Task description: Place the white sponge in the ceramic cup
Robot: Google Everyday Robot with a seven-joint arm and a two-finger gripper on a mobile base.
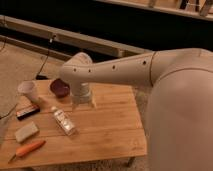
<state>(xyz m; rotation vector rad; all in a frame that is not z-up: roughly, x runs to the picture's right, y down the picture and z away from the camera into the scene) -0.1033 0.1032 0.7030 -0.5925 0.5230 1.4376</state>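
The white sponge [26,131] is a small off-white block lying flat near the left front of the wooden table [112,127]. At the table's far left corner the ceramic cup [28,90] stands upright, white and tapered. My gripper [83,103] hangs from the big white arm and points down at the tabletop behind the middle. It is to the right of the cup and well away from the sponge. Its fingers stand apart and hold nothing.
A dark maroon bowl [60,88] sits just left of the gripper. A black-and-red flat bar [28,111] lies between cup and sponge. A clear labelled bottle [63,120] lies on its side in front of the gripper. An orange carrot [29,149] rests at the front left edge.
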